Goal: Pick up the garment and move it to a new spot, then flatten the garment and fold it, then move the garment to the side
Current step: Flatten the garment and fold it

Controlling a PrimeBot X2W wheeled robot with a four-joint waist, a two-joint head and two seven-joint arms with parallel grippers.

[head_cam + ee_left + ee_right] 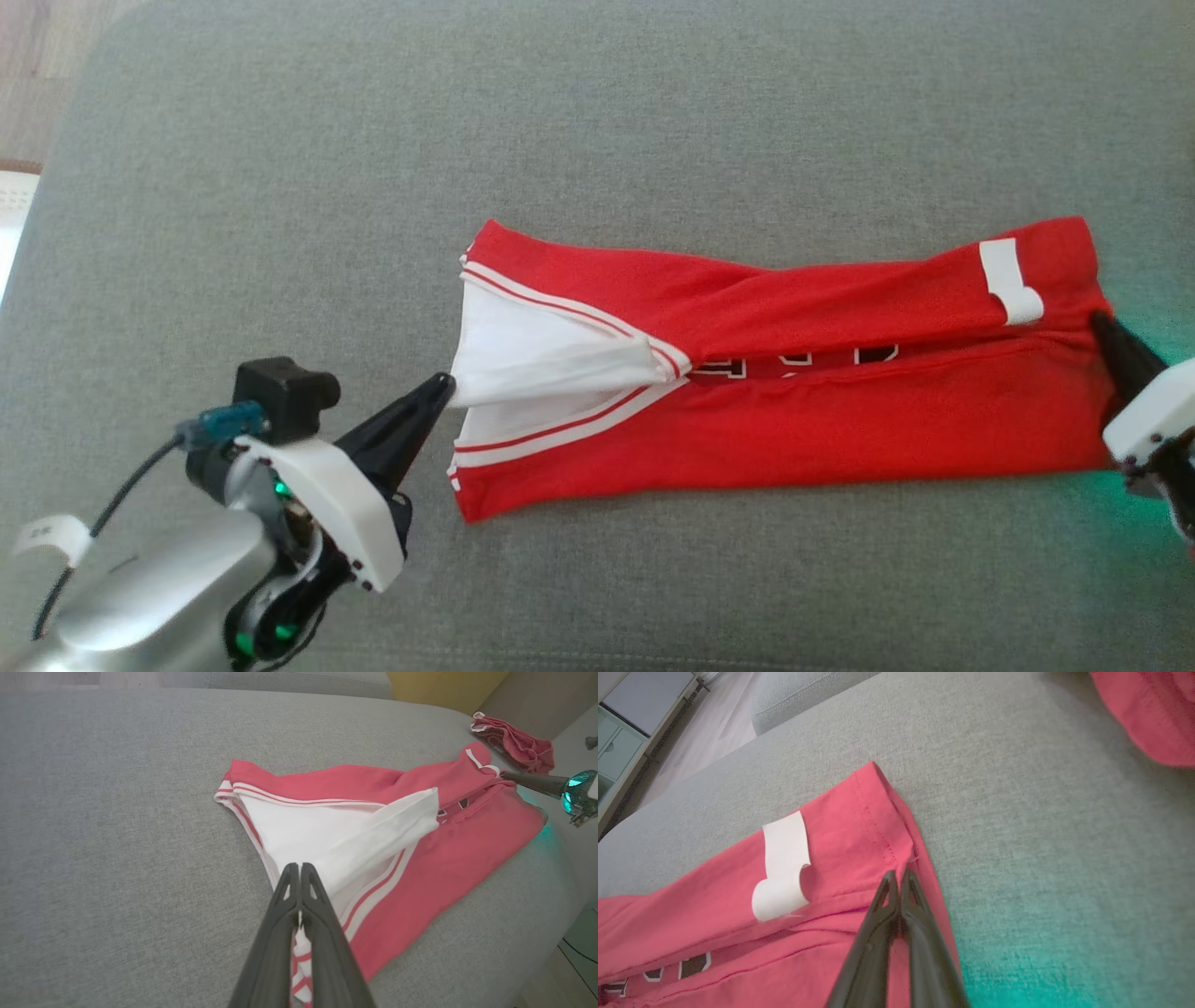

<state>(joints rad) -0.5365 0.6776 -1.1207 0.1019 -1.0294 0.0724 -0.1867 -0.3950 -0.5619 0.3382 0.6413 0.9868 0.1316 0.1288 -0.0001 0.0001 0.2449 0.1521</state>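
Observation:
A red garment [822, 411] with white and red striped trim lies folded lengthwise into a long strip across the grey cushion [597, 121]. Its white inner side [523, 359] shows at the left end. My left gripper [446, 385] is shut on that white edge; in the left wrist view the striped cloth [301, 970] is pinched between its fingers [275, 914]. My right gripper [1100, 322] is shut on the garment's right hem [896, 844], beside a curled white label [782, 868].
A second red cloth [514, 742] lies crumpled beyond the garment, near the cushion's far end. Wooden floor [28, 56] and a pale cabinet [626, 723] lie past the cushion's edge. Open grey fabric surrounds the garment.

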